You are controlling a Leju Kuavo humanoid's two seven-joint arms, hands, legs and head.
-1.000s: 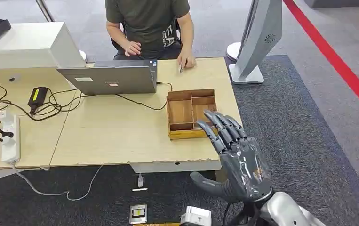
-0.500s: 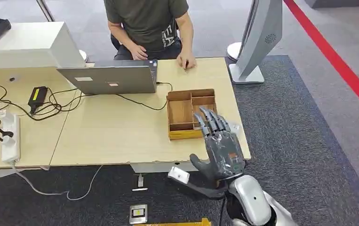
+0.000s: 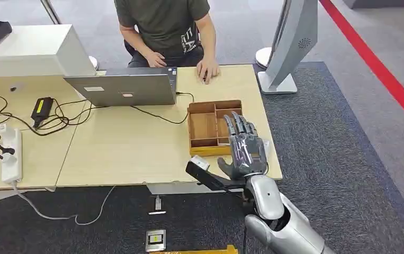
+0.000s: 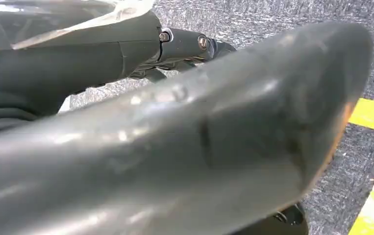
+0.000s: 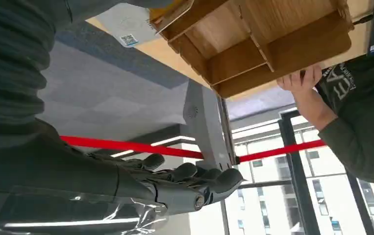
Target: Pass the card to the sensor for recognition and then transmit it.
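A white card (image 3: 265, 143) with a small printed code lies on the table beside the front right corner of the wooden tray (image 3: 205, 124); in the right wrist view the card (image 5: 131, 23) sits just past the tray (image 5: 273, 44). My right hand (image 3: 244, 148) hovers over the tray's front right part with its fingers spread and straight, holding nothing; the card peeks out at its right side. In the right wrist view its fingers (image 5: 189, 178) stretch out bare. My left hand (image 4: 175, 137) is a blurred grey mass close to the camera, above the carpet; how its fingers lie is unclear.
A person sits at the table's far side, one hand (image 3: 208, 69) flat on the top. A laptop (image 3: 123, 87) stands at the back, with cables and a power strip (image 3: 11, 156) to the left. A white stand (image 3: 289, 47) rises off the table's right corner.
My right hand has come down and moved forward over the tray. The person's hand has settled flat on the table.
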